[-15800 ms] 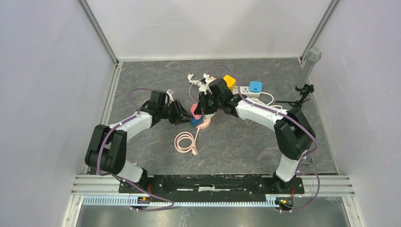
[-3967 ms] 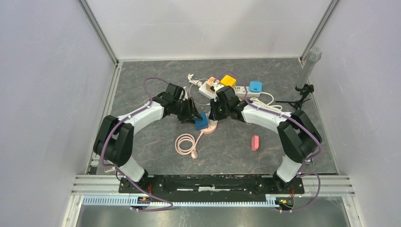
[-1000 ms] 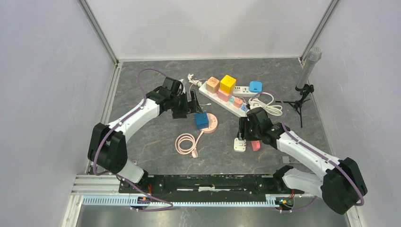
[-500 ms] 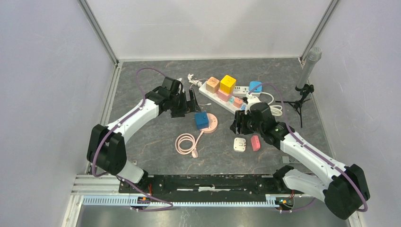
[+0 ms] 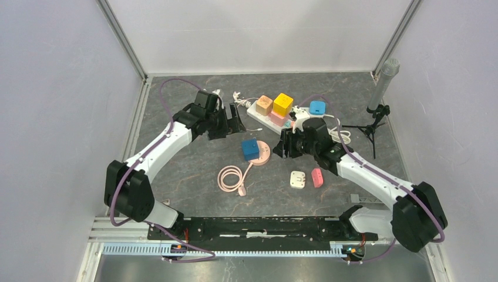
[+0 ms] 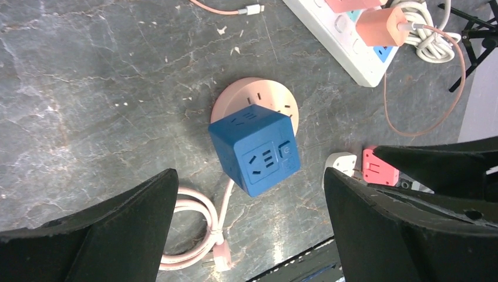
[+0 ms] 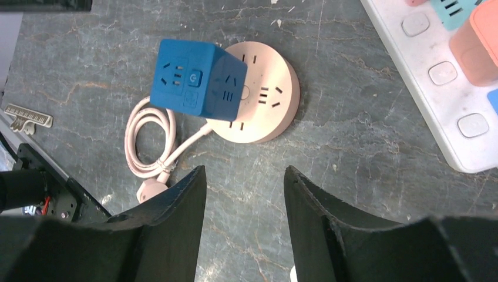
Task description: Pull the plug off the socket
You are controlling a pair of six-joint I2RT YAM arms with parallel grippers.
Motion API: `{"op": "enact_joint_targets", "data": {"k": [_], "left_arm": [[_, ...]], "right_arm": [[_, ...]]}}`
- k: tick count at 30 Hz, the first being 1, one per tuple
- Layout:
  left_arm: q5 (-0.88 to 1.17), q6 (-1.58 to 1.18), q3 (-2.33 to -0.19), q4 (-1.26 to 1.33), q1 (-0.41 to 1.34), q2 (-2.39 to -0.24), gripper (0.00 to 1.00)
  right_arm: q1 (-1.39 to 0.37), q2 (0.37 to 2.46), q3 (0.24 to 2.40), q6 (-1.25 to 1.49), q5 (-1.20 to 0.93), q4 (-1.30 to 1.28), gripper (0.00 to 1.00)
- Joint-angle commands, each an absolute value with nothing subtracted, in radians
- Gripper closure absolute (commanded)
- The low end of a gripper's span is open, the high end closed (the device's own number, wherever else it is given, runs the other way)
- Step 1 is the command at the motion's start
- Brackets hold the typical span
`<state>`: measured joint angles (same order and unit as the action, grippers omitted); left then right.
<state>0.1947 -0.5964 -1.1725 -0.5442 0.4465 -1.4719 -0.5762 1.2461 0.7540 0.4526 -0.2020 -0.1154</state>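
Observation:
A blue cube plug (image 5: 251,149) stands plugged into the round pink socket (image 5: 265,154) at the table's middle. In the left wrist view the blue cube (image 6: 255,150) sits on the pink socket (image 6: 235,103), below and between my wide-open fingers. My left gripper (image 5: 236,121) hovers open behind and left of it. My right gripper (image 5: 283,145) is open just right of the socket, holding nothing. Its own view shows the blue cube (image 7: 197,79) and the socket (image 7: 267,114) ahead of the right gripper (image 7: 245,171).
A white plug (image 5: 298,179) and a pink plug (image 5: 318,177) lie loose to the front right. The socket's coiled pink cable (image 5: 231,177) lies in front. A white power strip (image 5: 275,119) with orange, yellow and blue adapters runs along the back. A tripod (image 5: 372,126) stands right.
My right gripper has left the white plug lying on the table and moved back-left towards the socket, its jaws now part open. The left arm drew back slightly.

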Motion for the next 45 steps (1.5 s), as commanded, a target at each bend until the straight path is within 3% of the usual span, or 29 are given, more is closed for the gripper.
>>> {"op": "enact_joint_targets", "data": {"k": [1, 12, 24, 31, 40, 45], "left_arm": [[0.179, -0.704, -1.178, -0.528, 0.513, -1.509, 0.00], [-0.231, -0.835, -1.328, -0.689, 0.726, -1.688, 0.00], [-0.195, -0.817, -1.397, -0.703, 0.733, -1.800, 0.27], [-0.156, -0.614, -1.400, -0.723, 0.729, -1.791, 0.38], [-0.040, -0.352, -1.382, -0.749, 0.716, -1.734, 0.37], [-0.040, -0.400, -1.351, -0.727, 0.716, -1.733, 0.22]], "right_arm": [[-0.589, 1.311, 0.826, 0.489, -0.161, -0.092, 0.45], [-0.597, 1.403, 0.875, 0.462, -0.075, -0.187, 0.45], [-0.597, 1.439, 0.899, 0.429, -0.086, -0.193, 0.44], [-0.597, 1.467, 0.904, 0.401, -0.154, -0.167, 0.44], [-0.638, 1.575, 0.942, 0.351, -0.222, -0.178, 0.42], [-0.644, 1.614, 0.951, 0.377, -0.178, -0.209, 0.42]]}}
